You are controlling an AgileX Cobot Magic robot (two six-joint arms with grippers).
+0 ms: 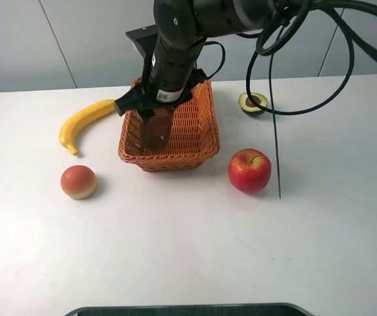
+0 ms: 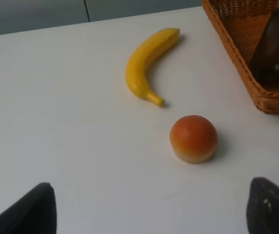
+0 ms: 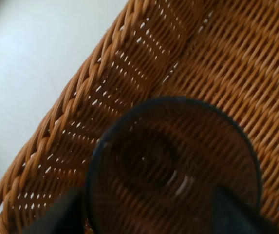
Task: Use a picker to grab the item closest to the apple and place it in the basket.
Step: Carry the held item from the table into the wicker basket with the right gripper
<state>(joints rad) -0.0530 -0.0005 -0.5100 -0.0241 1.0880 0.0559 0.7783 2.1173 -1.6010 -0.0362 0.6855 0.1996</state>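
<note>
right fingers (image 3: pixel 61 215) clamped on dark see-through brown cup (image 3: pixel 173 165) inside basket (image 3: pixel 81 117), left fingers (image 2: pixel 32 212) apart

High camera overlooks the table (image 1: pixel 175 250); all views share the basket (image 1: pixel 168 159).

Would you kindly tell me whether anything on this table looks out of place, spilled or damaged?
Nothing looks spilled, broken or tipped. The only oddity is the dark brown cup, held by the right gripper inside the basket: it is the one non-fruit item among the banana, peach, apple and avocado half.
</note>
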